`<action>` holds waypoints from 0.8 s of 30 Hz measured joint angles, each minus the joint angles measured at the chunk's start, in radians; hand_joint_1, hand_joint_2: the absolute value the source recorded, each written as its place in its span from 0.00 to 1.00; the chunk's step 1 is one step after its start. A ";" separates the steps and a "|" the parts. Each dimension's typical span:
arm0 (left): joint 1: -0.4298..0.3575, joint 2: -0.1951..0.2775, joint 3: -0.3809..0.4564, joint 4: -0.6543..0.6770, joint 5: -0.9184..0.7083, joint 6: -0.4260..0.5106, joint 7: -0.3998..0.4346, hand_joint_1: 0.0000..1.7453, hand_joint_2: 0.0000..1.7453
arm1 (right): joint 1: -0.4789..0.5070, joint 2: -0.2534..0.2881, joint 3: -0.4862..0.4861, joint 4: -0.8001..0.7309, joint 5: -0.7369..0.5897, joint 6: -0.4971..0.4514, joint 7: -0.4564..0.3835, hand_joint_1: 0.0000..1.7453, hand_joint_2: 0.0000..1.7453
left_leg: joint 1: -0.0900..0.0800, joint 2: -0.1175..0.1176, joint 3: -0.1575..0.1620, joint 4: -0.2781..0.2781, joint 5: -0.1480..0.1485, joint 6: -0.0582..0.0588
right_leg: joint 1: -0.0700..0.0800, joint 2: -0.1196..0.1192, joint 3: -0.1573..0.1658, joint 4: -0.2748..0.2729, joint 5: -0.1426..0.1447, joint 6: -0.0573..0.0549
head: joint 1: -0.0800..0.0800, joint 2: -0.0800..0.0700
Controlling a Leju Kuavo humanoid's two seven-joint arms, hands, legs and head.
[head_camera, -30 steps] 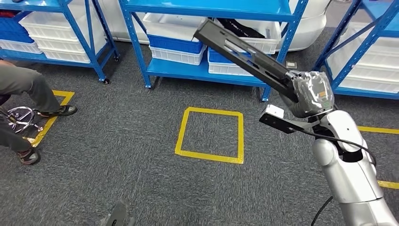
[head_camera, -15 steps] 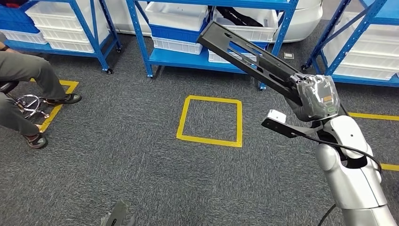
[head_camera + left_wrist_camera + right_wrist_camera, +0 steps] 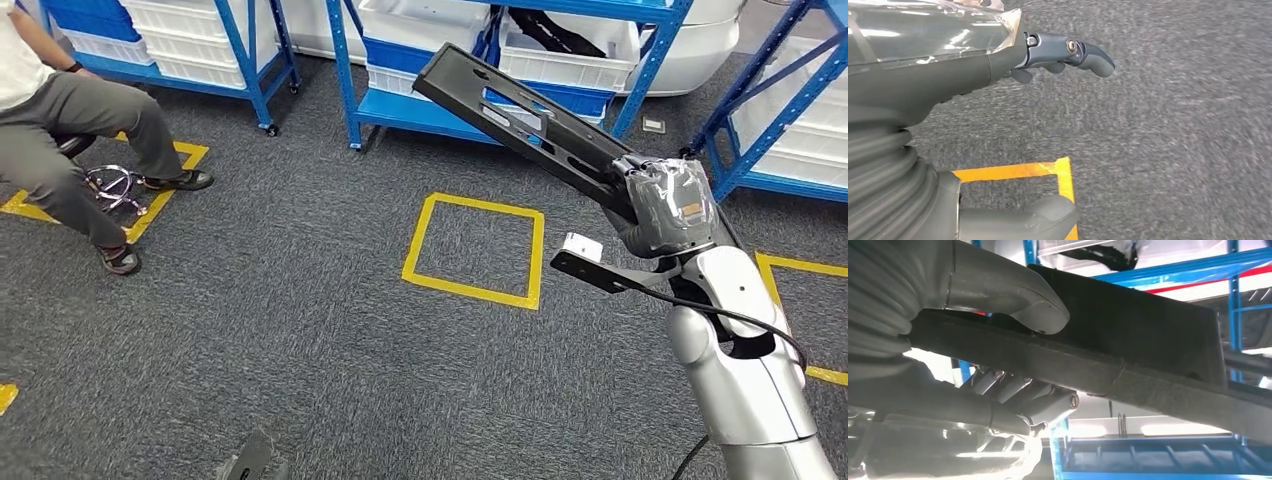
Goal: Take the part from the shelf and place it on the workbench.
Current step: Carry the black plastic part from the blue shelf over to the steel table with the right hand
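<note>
Long black flat metal part [image 3: 520, 115] with slots cut through it sticks out from my right hand [image 3: 668, 205], raised above the grey carpet floor [image 3: 300, 330] and slanting up toward the blue steel shelf [image 3: 440, 112]. That shelf carries white plastic bins [image 3: 570, 60] and blue plastic bins [image 3: 400, 55], one white bin holding dark pieces. On the floor between me and the shelf lies a yellow tape square [image 3: 476, 250], below the part. A seated person in grey trousers [image 3: 70, 140] is at the left, near another yellow tape mark. My right hand is clamped on the near end of the part, thumb [image 3: 1018, 295] on one face and fingers [image 3: 1038, 400] pressed against the other. My left hand [image 3: 1013, 65] hangs over the carpet beside a yellow tape corner [image 3: 1060, 172], fingers apart, holding nothing.
</note>
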 joint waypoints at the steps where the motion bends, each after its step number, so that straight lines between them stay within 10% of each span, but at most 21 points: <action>1: -0.001 -0.001 0.000 0.000 -0.002 0.000 0.000 0.00 1.00 | 0.000 -0.001 0.000 -0.001 0.000 0.000 0.000 0.96 1.00 | -0.001 -0.008 0.001 -0.009 0.008 0.012 | -0.001 0.012 -0.008 0.015 -0.011 0.002 | 0.001 0.000; 5: -0.007 -0.002 0.000 0.000 -0.006 -0.001 0.000 0.00 1.00 | 0.008 -0.009 -0.003 -0.003 0.001 0.000 0.000 0.96 1.00 | -0.004 -0.045 -0.006 -0.026 0.029 0.039 | -0.003 0.086 -0.116 0.242 -0.117 -0.013 | 0.008 0.000; 7: -0.006 -0.004 0.000 0.000 -0.007 -0.002 0.000 0.00 1.00 | 0.015 -0.010 -0.003 -0.003 0.003 0.000 0.000 0.96 1.00 | -0.008 -0.068 -0.013 -0.025 0.035 0.040 | 0.000 0.093 -0.138 0.286 -0.123 -0.005 | 0.008 0.000; 10: -0.006 -0.005 0.000 0.000 -0.010 -0.002 0.000 0.00 1.00 | 0.017 -0.011 -0.004 -0.003 0.008 0.000 -0.001 0.96 1.00 | -0.012 -0.101 -0.019 -0.018 0.042 0.033 | 0.000 0.117 -0.050 0.108 -0.046 0.011 | 0.008 0.000; 15: -0.004 -0.003 0.000 0.000 -0.015 -0.003 0.002 0.00 1.00 | 0.016 -0.012 -0.006 -0.005 0.015 0.003 0.000 0.96 1.00 | -0.015 -0.132 -0.046 -0.005 0.055 0.011 | 0.003 0.121 -0.009 0.008 0.004 -0.018 | 0.007 0.000; 21: -0.002 -0.002 0.000 0.000 -0.023 -0.009 0.004 0.00 1.00 | 0.025 -0.013 -0.008 -0.008 0.020 0.003 0.000 0.96 1.00 | -0.001 -0.049 -0.169 0.277 -0.095 -0.024 | -0.005 0.065 -0.014 0.005 0.015 -0.043 | -0.002 0.000; 24: -0.003 -0.001 -0.001 0.000 -0.028 -0.011 0.004 0.00 1.00 | 0.035 -0.013 -0.008 -0.009 0.030 0.002 -0.001 0.96 1.00 | 0.010 -0.032 -0.124 0.217 -0.055 -0.031 | -0.008 0.035 -0.013 0.005 0.014 -0.042 | -0.003 0.000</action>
